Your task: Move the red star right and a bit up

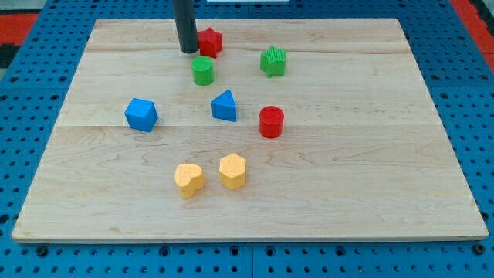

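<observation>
my tip [188, 51] rests on the wooden board [386, 193] near the view's top, just left of the red star [210, 42] and touching or nearly touching it. there are no fingers, only the rod. below the star sits a green cylinder [203, 71], with a green star [273, 62] to the right. further down are a blue triangle [225, 106], a red cylinder [271, 122], a blue block [141, 114], a yellow heart [189, 179] and a yellow hexagon [232, 171].
</observation>
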### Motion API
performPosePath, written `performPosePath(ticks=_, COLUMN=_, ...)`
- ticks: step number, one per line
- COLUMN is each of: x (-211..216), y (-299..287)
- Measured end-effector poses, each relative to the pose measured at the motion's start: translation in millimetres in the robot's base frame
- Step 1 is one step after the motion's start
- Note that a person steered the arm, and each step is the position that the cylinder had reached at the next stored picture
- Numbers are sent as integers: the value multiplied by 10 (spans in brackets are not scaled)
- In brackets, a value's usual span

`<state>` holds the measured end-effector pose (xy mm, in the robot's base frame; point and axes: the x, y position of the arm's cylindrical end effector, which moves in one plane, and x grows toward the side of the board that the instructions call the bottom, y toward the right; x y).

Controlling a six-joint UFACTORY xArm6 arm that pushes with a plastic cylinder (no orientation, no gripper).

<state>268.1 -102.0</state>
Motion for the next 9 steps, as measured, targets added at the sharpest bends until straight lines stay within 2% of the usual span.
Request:
performPosePath(ticks=3, x=-107, y=-192)
performPosePath(ticks=6, x=-108, y=819)
performPosePath(ticks=9, x=-110, y=1417)
